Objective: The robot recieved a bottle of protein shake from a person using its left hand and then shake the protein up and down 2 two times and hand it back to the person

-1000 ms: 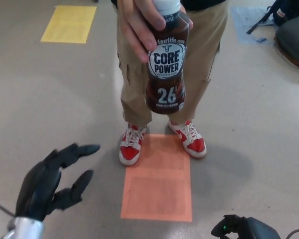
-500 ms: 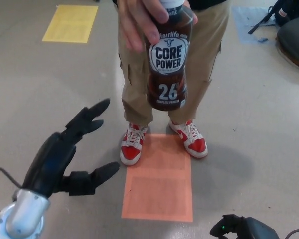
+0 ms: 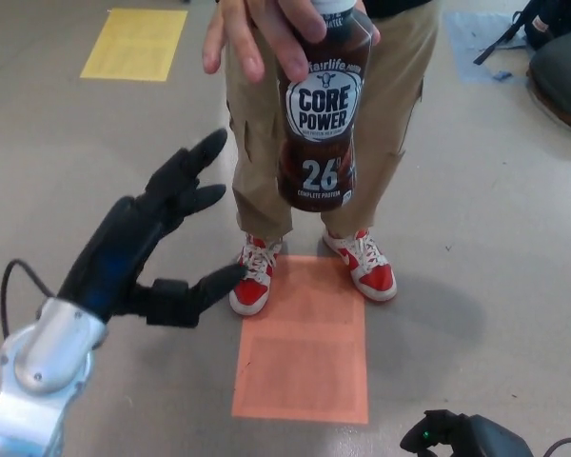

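Far upper left: yellow floor marking [image 3: 133, 44], flat rectangle on smooth grey concrete floor [image 3: 67, 162]. Lower left: left hand [image 3: 152, 252], matte black with jointed segments on a brushed silver wrist, spread wide and empty; two thick fingers [image 3: 192, 167] aimed up and right toward the bottle, thumb [image 3: 195, 291] stretched rightward below them. Centre top: person's hand [image 3: 266, 33] gripping the neck of the protein shake bottle [image 3: 320, 124] from above. Bottle glossy dark brown plastic, rounded and slightly waisted, with a white "Core Power" shield label; long axis near vertical, cap end up and base down, hanging in the air well above the floor, apart from the left hand and to its upper right. Behind the bottle: khaki trousers [image 3: 390, 105], soft folded cloth. Below: red and white sneakers [image 3: 309, 271], toes at the upper edge of an orange floor marking [image 3: 303, 352], a flat rectangle. Lower right edge: right hand [image 3: 466, 438], dark rounded casing only partly in frame, finger posture not discernible. Upper right corner: dark bag [image 3: 558, 59], cropped.
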{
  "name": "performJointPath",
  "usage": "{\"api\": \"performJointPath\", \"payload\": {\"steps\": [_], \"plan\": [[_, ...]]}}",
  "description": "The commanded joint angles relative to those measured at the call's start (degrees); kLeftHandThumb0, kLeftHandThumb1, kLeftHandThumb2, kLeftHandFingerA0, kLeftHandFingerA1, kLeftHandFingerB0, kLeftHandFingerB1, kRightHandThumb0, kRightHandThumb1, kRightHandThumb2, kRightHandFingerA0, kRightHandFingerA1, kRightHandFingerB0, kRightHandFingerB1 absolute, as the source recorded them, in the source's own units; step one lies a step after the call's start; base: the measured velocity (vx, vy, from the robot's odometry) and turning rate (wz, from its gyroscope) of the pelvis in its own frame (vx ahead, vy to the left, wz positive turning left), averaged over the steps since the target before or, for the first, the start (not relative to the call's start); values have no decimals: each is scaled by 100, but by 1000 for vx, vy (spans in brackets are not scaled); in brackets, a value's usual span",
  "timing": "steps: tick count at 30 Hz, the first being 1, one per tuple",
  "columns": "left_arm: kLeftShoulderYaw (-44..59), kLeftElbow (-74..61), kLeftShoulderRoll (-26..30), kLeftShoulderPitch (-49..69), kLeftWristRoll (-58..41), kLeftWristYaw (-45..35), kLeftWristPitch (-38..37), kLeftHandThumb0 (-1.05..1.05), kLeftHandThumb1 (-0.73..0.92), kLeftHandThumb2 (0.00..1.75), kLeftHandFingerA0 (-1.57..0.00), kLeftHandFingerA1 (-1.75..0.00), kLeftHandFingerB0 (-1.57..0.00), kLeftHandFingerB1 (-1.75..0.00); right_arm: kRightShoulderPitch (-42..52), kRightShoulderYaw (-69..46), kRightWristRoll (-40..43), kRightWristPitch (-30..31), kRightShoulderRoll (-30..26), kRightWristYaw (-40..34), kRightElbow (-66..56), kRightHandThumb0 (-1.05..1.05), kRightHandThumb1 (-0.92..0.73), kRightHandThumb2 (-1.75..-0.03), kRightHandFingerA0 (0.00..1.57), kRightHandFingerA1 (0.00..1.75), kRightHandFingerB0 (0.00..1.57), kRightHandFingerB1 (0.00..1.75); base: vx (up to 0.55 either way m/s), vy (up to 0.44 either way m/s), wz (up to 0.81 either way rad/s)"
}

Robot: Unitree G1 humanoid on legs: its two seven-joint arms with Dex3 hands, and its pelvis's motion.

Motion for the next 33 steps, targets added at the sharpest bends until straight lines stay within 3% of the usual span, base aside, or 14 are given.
{"api": "performJointPath", "payload": {"steps": [1,2,3,12,13,14,20,33], "plan": [[450,-932,220,-1380,-3020,-1241,5484,-83,53,87,-5,-31,0,-2,-256,-138,34,-89,-123,52,73,-44,-67,-85,84,74,88,63,0,0,0],[458,-940,197,-1425,-3032,-1220,5565,-79,64,63,-4,-30,0,0,-262,-100,-9,-92,-135,16,74,-44,-68,-85,85,77,87,64,0,0,0],[423,-944,182,-1554,-3036,-1243,5707,-83,54,94,0,-30,0,-7,-278,-90,-23,-72,-137,0,76,-44,-67,-85,86,75,87,65,0,0,0],[363,-812,-5,-2141,-3055,-1242,6352,-84,56,94,0,-23,0,-8,-327,-131,1,-4,-108,-13,69,-44,-67,-87,88,78,89,66,0,0,0],[334,-766,-64,-2213,-3015,-1221,6371,-81,68,62,0,-26,0,-3,-348,-138,10,21,-108,60,70,-43,-67,-93,87,75,88,65,0,0,0],[325,-750,-76,-2237,-3004,-1226,6374,-85,55,93,0,-20,0,-6,-356,-134,3,29,-107,61,71,-43,-66,-94,87,75,89,64,0,0,0],[262,-541,-256,-2488,-2945,-1275,6465,-88,55,91,0,-11,0,0,-403,-127,-27,33,-114,34,74,-41,-63,-100,90,75,91,63,0,0,0],[23,-262,-719,-2907,-2580,-1146,6652,-86,52,89,0,-12,0,0,-537,-119,-49,3,-106,21,74,-38,-61,-99,90,73,90,65,0,0,0]]}}
